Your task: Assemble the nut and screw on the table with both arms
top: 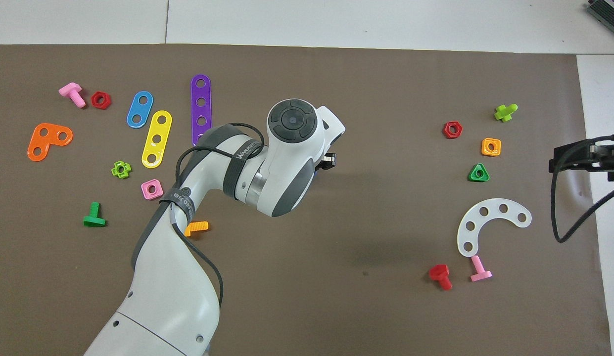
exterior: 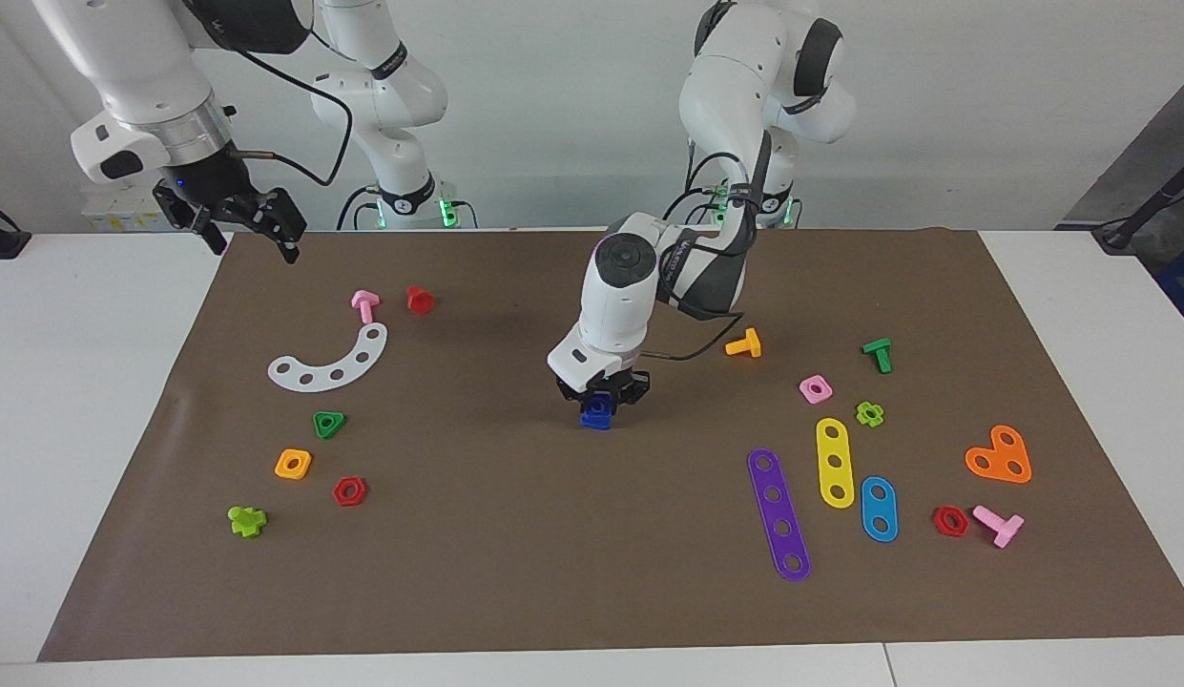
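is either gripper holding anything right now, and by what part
The left gripper is down on a dark-blue piece at mid-mat; whether it grips it cannot be told. The right gripper holds nothing.

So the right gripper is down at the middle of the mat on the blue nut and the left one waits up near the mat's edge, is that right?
The arms are swapped. The facing view shows the left gripper down at the middle of the mat on the blue nut; the right gripper waits up near the mat's edge.

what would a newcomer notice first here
The left arm, bent low over the middle of the mat, its tool down on a dark-blue piece. Bright toy parts lie scattered toward both ends. The right tool waits, raised over the mat's edge.
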Robot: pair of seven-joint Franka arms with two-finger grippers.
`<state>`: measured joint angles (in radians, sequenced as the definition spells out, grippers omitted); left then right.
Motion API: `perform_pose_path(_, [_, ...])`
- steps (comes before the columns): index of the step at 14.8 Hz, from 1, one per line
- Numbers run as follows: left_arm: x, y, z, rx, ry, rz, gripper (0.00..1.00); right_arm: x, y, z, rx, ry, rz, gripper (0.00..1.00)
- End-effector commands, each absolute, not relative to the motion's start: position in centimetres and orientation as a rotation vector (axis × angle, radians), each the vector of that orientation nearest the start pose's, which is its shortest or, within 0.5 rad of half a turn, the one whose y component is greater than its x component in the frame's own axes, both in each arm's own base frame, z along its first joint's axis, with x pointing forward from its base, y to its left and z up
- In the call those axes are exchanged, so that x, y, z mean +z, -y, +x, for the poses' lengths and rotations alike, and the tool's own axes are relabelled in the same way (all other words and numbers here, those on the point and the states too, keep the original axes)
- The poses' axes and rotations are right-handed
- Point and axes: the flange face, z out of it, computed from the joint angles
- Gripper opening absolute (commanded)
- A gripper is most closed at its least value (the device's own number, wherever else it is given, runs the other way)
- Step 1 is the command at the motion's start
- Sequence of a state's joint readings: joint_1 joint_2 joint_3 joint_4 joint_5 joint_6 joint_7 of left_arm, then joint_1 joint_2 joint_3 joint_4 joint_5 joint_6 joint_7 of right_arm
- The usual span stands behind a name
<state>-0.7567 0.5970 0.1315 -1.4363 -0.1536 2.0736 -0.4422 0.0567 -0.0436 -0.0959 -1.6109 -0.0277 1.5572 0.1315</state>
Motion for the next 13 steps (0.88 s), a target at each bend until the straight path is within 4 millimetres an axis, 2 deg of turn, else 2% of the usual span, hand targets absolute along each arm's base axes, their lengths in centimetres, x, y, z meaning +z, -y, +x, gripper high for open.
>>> perform_pose_path(1, [32.6,43.9,56.0,-0.036,-0.221,-3.180,0.00,62.7,3.0,53.6,0.017,-0.232,-3.152,1.00])
perform_pose_path(4, [32.3,44.0,55.6,-0.029,-0.238,-3.167,0.00,62.7,3.0,53.6,0.017,-0.232,-3.152,1.00])
perform_pose_path(8, [33.4,44.3,55.5,0.014,-0.235,-3.170,0.00,62.7,3.0,53.6,0.014,-0.232,-3.152,1.00])
perform_pose_path(11, [33.2,44.3,55.5,0.012,-0.232,-3.173,0.00,62.7,3.0,53.6,0.014,-0.232,-3.152,1.00])
perform_pose_path(12, [33.1,44.3,55.5,0.005,-0.234,-3.172,0.02,62.7,3.0,53.6,0.014,-0.232,-3.152,1.00])
perform_pose_path(13, [33.1,44.2,55.6,0.000,-0.232,-3.173,0.17,62.7,3.0,53.6,0.014,-0.235,-3.152,1.00])
